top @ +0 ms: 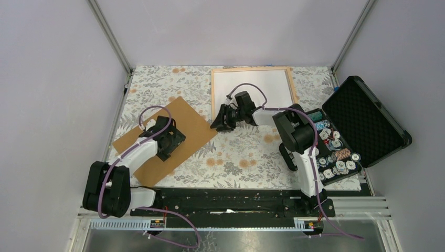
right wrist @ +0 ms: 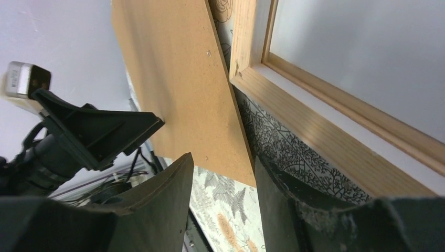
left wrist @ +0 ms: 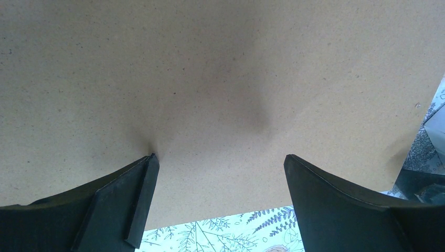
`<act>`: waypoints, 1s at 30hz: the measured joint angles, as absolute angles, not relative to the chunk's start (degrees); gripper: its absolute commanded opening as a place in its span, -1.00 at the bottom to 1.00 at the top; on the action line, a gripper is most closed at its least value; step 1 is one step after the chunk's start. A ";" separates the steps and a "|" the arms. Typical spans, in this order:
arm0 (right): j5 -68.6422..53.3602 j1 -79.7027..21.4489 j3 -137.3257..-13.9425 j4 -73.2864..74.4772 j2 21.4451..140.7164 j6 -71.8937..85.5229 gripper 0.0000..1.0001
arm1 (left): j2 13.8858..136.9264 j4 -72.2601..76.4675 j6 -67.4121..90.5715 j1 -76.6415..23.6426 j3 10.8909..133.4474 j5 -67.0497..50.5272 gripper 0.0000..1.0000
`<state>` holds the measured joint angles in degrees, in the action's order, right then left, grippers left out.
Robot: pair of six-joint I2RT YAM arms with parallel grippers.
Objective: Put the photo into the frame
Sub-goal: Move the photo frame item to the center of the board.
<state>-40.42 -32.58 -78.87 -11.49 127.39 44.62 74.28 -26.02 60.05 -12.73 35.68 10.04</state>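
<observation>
The right gripper [right wrist: 223, 165] holds its jaws apart above the floral desk cloth [right wrist: 286, 152]. Beyond them the photo [right wrist: 173, 79] lies brown back up, just beside the light wood frame [right wrist: 309, 131]. The left gripper [right wrist: 128, 131] is over the photo.

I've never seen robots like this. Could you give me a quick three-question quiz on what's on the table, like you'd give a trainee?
1. True or false: the photo lies with its brown back up.
2. Where is the frame? A at the far edge of the table; B on top of the photo; C lifted in the air.
3. Fill in: the ___ arm's fingers are spread above the photo.
Key: 1 true; 2 A; 3 left.
</observation>
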 measured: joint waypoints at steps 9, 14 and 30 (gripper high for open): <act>-46.76 -30.52 -72.42 -26.59 126.50 58.46 0.01 | 72.51 -18.41 60.14 -12.64 33.19 6.70 0.97; -48.21 -29.74 -68.34 -30.72 124.14 62.39 0.02 | 71.75 -13.19 60.07 -12.97 32.14 3.03 0.98; -50.89 -20.23 -61.10 -34.54 121.56 63.83 0.33 | 82.98 -4.78 60.03 -17.43 38.98 -6.02 0.97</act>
<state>-50.89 -20.23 -61.10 -34.54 121.56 63.83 82.98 -4.78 60.03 -17.43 38.98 -6.02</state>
